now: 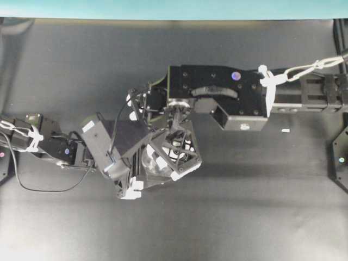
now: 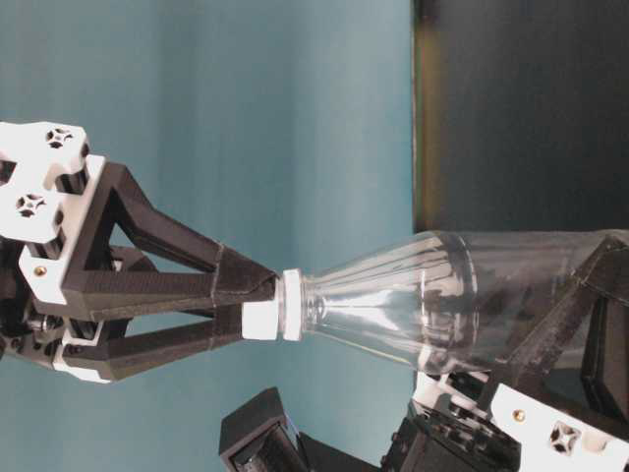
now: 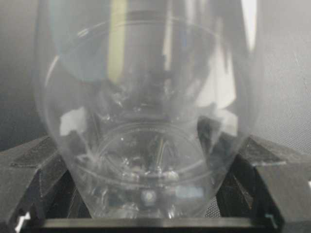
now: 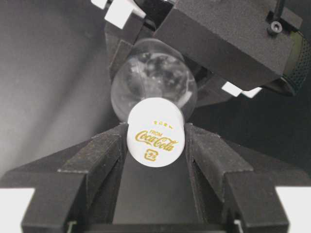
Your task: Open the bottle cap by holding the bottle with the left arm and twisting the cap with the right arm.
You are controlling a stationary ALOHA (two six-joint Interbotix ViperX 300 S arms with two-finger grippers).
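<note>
Here the left gripper [image 3: 155,194] clamps the clear bottle [image 2: 442,305] by its body above the dark table [image 1: 261,206], while the right gripper [image 4: 155,138] pinches the white cap [image 4: 155,132] between its two fingers.

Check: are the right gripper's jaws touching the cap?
Touching. The right wrist view shows both jaws of the right gripper pressed against the cap.

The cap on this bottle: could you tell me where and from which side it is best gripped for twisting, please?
Grip the cap by its round side wall, coming in along the bottle's axis from the neck end, fingers on opposite sides. The right gripper already sits that way. The cap juts free of the narrow neck, while the left gripper holds the wide body.
</note>
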